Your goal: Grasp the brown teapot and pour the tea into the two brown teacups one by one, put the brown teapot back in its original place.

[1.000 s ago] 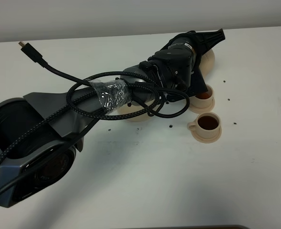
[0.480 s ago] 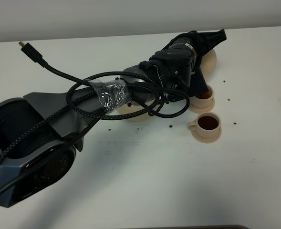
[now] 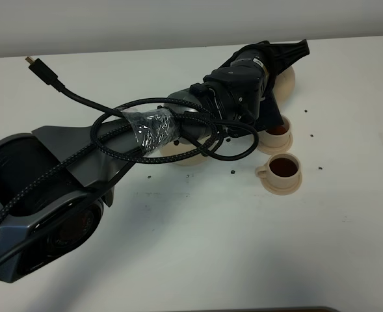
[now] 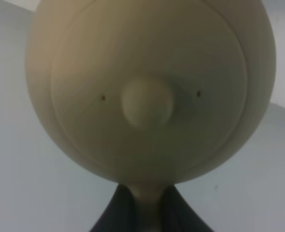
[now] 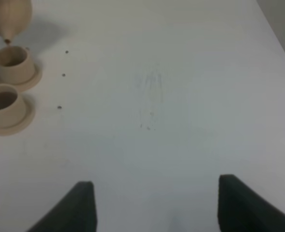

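Left fingers (image 4: 112,218) clamped on loop handle of round pale tan ceramic teapot (image 4: 147,92); I see knobbed lid facing wrist camera. Teapot held up off white worktop (image 3: 198,247), spout down right over farther small tan ceramic teacup (image 3: 276,138), dark drop at spout tip. That cup on own saucer, tea inside. Nearer small tan ceramic teacup (image 3: 282,179) just beside it, dark tea in it. Wide flat tan saucer (image 3: 184,158) half under left arm (image 3: 145,130). Right fingers (image 5: 82,205) spread apart over worktop, well apart from cups.
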{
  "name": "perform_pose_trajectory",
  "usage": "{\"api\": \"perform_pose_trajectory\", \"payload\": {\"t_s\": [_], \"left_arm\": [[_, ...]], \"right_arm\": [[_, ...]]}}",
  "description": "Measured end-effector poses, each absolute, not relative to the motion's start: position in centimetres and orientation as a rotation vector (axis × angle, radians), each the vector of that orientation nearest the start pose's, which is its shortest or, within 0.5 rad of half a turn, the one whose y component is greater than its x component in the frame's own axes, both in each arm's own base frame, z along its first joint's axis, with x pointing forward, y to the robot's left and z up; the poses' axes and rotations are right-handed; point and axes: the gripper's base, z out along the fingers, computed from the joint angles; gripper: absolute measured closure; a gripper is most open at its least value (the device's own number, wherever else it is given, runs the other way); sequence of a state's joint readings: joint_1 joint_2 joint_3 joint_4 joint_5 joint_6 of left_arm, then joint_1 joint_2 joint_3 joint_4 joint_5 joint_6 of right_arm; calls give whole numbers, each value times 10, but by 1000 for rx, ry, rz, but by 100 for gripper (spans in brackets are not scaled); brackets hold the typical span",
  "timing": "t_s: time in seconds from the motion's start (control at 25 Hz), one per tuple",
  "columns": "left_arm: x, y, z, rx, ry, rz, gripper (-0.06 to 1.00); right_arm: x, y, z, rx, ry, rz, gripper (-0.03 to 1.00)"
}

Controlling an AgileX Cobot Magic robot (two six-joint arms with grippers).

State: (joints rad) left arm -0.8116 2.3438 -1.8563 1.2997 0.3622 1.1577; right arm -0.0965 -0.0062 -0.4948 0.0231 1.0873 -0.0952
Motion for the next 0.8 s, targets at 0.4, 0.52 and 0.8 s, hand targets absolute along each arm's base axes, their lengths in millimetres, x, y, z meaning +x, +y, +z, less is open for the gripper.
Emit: {"api": "perform_pose_trajectory", "payload": {"t_s": [0.4, 0.52, 0.8], "left_arm": [[393, -371, 180, -3178, -121, -1748, 81], [393, -371, 180, -3180, -118, -1749, 81], [393, -372, 180, -3177, -78, -1755, 81]], "right_arm": [[-6, 2, 274, 0, 2071, -90, 44], [-6, 2, 274, 0, 2071, -90, 44], [-6, 2, 274, 0, 2071, -90, 44]]}}
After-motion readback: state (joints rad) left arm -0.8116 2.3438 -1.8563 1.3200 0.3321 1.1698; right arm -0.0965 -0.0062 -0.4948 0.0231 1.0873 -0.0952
